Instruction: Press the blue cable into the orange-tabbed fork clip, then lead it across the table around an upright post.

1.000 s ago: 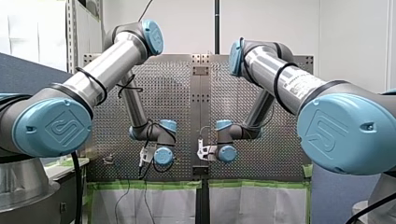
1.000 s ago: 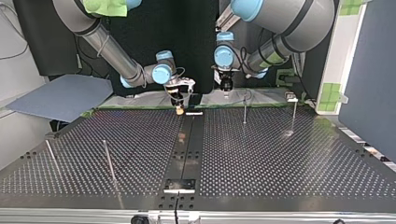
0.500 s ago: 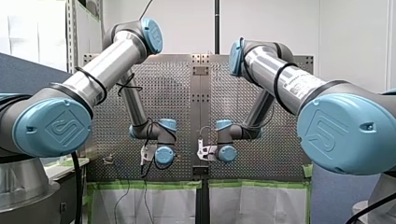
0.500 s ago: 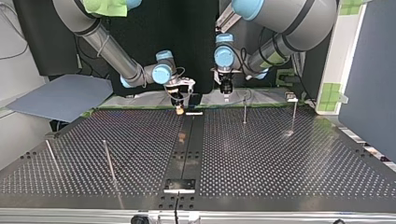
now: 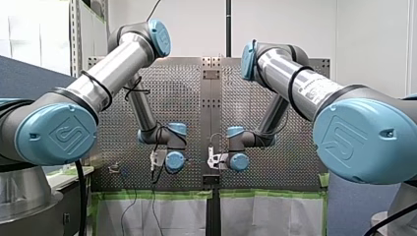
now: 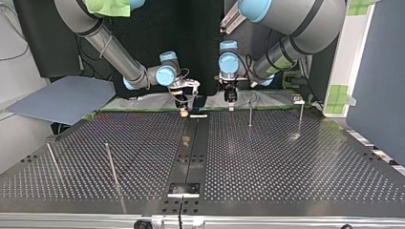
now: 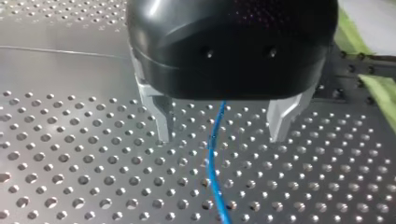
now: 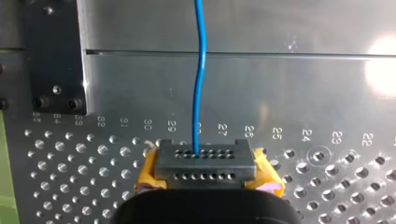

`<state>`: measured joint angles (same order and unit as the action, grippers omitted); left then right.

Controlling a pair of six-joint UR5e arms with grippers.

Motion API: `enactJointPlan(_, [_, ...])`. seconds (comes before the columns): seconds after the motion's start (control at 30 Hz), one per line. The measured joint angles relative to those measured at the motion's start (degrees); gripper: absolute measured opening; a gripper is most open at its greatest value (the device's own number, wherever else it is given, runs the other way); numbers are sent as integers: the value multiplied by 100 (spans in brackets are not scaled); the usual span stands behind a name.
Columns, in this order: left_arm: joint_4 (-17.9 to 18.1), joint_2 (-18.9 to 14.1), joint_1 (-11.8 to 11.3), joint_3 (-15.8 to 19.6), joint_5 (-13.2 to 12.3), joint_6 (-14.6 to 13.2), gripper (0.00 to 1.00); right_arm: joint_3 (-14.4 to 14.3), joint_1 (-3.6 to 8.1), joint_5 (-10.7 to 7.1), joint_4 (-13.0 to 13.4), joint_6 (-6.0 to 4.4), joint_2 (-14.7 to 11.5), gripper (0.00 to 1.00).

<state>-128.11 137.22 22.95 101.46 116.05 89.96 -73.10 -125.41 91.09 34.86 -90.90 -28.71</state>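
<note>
Table (image 6: 286, 162), top view, is bearing a post (image 6: 250, 113) at four o'clock from the left gripper (image 7: 219, 137), which is straddling the cable (image 7: 211, 172) unclenched; right gripper (image 8: 205, 163) is clenching the grey connector block on the cable's end. Clipping, routing seemingly pending.

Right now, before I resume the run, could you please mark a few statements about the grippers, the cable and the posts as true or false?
1. My left gripper has its metal fingers apart, with the blue cable running between them. True.
2. My right gripper is open and empty. False: its yellow pads are shut on the grey connector block on the blue cable's end.
3. In the top view, upright posts stand on both halves of the table. True.
4. In the top view, both grippers hang over the table's near edge. False: both are at its far edge, where the arms come in.
</note>
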Motion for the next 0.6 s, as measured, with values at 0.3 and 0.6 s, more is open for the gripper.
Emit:
enactJointPlan(0.3, [-258,39,-85,-223,79,-162,100,0,-4,2,2,0,-2,0])
enactJointPlan(0.6, [-351,109,-160,-323,14,-162,100,-1,-5,4,2,0,-1,0])
